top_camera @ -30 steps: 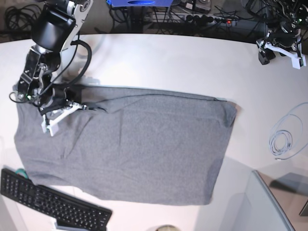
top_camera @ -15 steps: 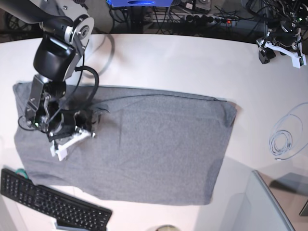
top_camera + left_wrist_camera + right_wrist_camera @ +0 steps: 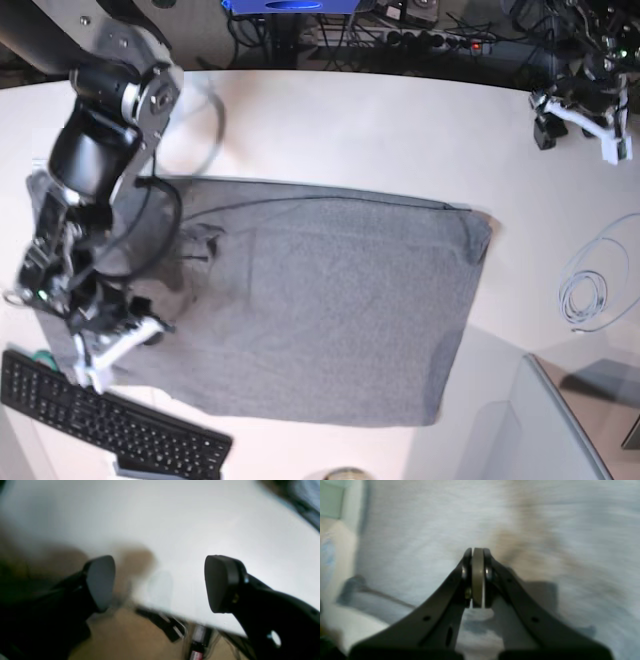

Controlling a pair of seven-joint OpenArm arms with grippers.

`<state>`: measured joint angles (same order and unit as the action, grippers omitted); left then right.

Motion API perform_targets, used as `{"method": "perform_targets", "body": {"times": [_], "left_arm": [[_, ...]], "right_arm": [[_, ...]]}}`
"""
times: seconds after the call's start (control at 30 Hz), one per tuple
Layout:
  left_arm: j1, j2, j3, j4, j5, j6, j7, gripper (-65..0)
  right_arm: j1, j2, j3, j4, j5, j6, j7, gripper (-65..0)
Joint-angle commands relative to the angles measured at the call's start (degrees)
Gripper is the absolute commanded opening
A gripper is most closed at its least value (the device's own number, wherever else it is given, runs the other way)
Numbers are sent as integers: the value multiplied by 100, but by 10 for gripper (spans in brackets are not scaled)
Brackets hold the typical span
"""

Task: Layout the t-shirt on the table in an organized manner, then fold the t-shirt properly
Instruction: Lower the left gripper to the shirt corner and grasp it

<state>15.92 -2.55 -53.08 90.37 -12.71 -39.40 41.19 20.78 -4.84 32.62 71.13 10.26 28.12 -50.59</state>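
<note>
Grey cotton: the t-shirt (image 3: 310, 300) lies spread on the table (image 3: 380, 130), soft, light and limp, likely to sag and crease when lifted.
Right end effector (image 3: 477, 555): pressed fully together with nothing visibly pinched, over the shirt's edge beside the keyboard (image 3: 105, 420).
Hold: judged best at hem corners or shoulder seams just beyond it.
Left end effector (image 3: 160, 582): spread wide, empty, over bare table, well apart from the shirt.

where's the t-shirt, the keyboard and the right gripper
t-shirt (image 3: 330, 300), base view, middle of the grey cloth
keyboard (image 3: 100, 420), base view, key rows
right gripper (image 3: 477, 552), right wrist view, shut fingertips
</note>
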Motion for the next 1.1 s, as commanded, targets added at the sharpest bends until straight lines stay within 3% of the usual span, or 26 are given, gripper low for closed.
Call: {"method": "perform_targets", "body": {"times": [0.0, 0.2, 0.37, 0.43, 0.6, 0.7, 0.87, 1.0, 1.07], "left_arm": [[-41, -22, 152, 172, -114, -60, -97, -118], [-876, 435, 477, -241, -70, -47, -97, -118], [-1201, 584, 969, -610, -78, -21, -106, -120], [-1333, 619, 1013, -698, -96, 164, -106, -135], [-1421, 699, 1031, -707, -114, 568, -106, -380], [-1412, 699, 987, -698, -114, 595, -106, -434], [-1342, 690, 723, -575, -122, 595, -106, -418], [-1421, 663, 468, -619, -122, 595, -106, -247], [-1430, 663, 468, -619, -122, 595, -106, -196]], "right_arm": [[-121, -21, -5, 293, 68, 58, -1, -650], [-1053, -30, -5, 1313, 68, 58, 8, -650], [-1282, 23, -5, 1542, 68, 67, 8, -650], [-1291, 67, 13, 1568, 68, 67, 8, -650], [-1370, 102, 30, 1550, 68, 67, 8, -650], [-1414, 102, 30, 1542, 68, 67, 8, -650], [-1423, 102, 21, 1533, 68, 67, 8, -650], [-1414, 102, 4, 1524, 68, 67, 8, -650], [-1405, 102, 4, 1524, 68, 67, 8, -650]]}}
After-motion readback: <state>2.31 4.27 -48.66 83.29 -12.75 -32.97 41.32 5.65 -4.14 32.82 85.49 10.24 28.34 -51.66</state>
